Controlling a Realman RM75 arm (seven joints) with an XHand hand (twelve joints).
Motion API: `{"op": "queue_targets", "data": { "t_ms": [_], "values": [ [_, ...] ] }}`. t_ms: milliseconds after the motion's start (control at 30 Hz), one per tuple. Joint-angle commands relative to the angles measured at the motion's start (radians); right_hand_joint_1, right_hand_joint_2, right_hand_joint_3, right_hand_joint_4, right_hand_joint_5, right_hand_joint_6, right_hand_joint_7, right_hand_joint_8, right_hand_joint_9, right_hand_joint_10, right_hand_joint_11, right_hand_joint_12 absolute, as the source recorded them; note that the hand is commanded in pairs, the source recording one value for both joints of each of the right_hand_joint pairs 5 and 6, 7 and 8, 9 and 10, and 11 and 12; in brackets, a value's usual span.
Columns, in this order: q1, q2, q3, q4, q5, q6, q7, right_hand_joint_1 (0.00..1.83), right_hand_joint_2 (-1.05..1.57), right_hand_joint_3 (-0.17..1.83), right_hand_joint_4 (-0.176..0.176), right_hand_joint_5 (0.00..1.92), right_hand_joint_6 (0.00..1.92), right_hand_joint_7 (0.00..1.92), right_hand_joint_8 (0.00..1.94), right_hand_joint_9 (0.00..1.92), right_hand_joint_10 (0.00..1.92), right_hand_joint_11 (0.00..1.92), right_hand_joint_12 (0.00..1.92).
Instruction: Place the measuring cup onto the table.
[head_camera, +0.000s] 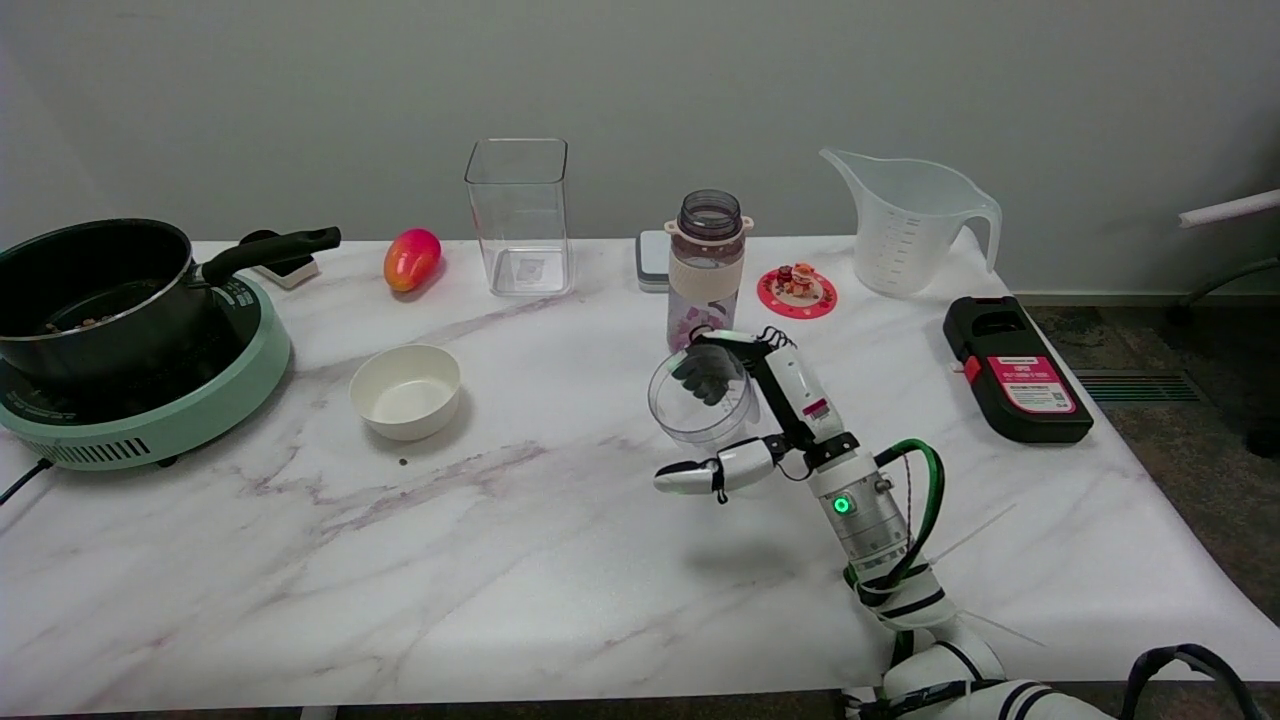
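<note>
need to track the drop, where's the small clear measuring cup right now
In the head view it sits right of centre: the small clear measuring cup in the right hand, just before the water bottle.

The pot (90, 290) and cooker (150, 410) are cut off at the left edge.

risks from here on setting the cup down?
1. The right hand holds the small clear measuring cup tilted, its mouth facing the camera; released like that, it will likely tip or roll on the table.
2. The water bottle stands just behind the hand; a move toward the far side could knock it over.
3. The grip looks partial, so the cup might slip.
</note>
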Motion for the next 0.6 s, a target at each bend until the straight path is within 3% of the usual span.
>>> {"op": "queue_targets", "data": {
  "t_ms": [33,600],
  "values": [
    [0.026,-0.013,-0.004,-0.049,0.042,0.005,0.149,1.21,1.57,0.29,0.0,1.9,1.9,1.79,1.79,1.72,1.72,1.58,1.58],
    [0.058,-0.033,-0.007,-0.164,0.044,0.044,0.207,1.23,1.57,0.25,0.0,1.92,1.92,1.82,1.82,1.74,1.74,1.61,1.61]
  ]
}}
